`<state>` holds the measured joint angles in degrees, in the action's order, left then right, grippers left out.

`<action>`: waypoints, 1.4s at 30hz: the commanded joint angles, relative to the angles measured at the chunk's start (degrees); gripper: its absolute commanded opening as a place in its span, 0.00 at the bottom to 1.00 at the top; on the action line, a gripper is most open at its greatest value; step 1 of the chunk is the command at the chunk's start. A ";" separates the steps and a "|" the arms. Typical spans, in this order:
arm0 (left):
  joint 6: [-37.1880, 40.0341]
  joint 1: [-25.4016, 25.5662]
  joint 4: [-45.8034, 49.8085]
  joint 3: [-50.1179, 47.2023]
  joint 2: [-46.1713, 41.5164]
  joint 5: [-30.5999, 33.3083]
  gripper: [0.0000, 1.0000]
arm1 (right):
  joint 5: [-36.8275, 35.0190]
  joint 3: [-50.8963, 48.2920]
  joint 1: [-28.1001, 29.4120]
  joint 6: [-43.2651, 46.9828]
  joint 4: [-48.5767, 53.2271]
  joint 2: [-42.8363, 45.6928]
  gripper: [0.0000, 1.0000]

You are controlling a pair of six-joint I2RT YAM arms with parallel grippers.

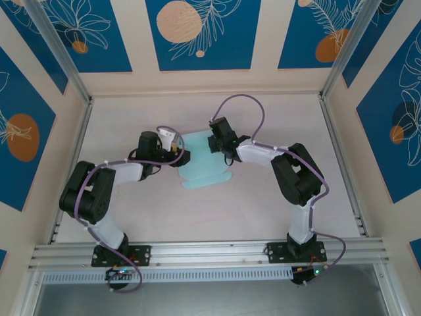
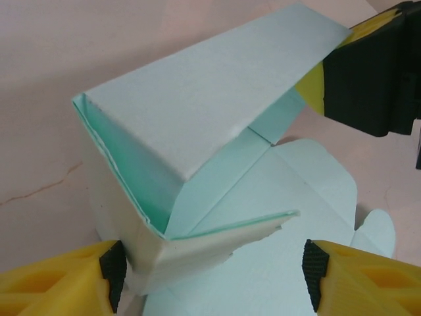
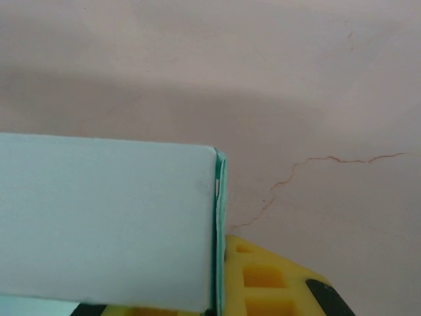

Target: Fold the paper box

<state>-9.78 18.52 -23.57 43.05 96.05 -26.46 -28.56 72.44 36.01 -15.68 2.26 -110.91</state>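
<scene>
The pale light-blue paper box [image 1: 205,170] lies partly folded mid-table between both arms. In the left wrist view, one panel of the box [image 2: 197,112] stands raised like a roof over the flat sheet, with a folded corner below it. My left gripper [image 2: 214,273] is open. The corner sits between its yellow fingers [image 2: 59,280] and touches the left pad. My right gripper [image 2: 342,56] is shut on the far edge of the raised panel. The right wrist view shows that panel [image 3: 105,217] pinched edge-on beside a yellow finger [image 3: 270,283]. From above, the left gripper [image 1: 180,157] and the right gripper [image 1: 221,146] flank the box.
The pinkish tabletop [image 1: 263,118] has a thin crack [image 3: 296,171]. Aluminium rails [image 1: 210,250] run along the near edge, and blue patterned walls [image 1: 395,118] enclose the table. Purple cables [image 1: 243,99] loop above the arms.
</scene>
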 commanded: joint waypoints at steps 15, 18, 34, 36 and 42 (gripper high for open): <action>9.82 3.79 2.91 3.93 2.40 13.44 0.49 | 1.13 -0.29 1.48 -0.18 3.33 -1.77 0.02; 10.27 4.05 2.23 5.44 3.49 14.10 0.45 | 1.06 -0.35 1.57 0.07 3.62 -1.59 0.02; 8.47 4.18 -5.47 6.21 5.97 24.35 0.39 | 1.01 -2.05 2.32 1.18 2.47 -0.40 0.02; 8.33 4.18 -5.54 6.65 6.31 24.82 0.33 | 0.82 -2.38 2.35 1.14 2.36 -0.14 0.02; 7.39 4.27 -5.60 6.80 6.52 26.26 0.11 | 0.61 -2.53 2.38 1.15 2.58 0.08 0.02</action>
<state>-1.56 22.31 -26.76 48.21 101.97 0.12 -29.36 71.77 37.82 -15.44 1.26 -110.80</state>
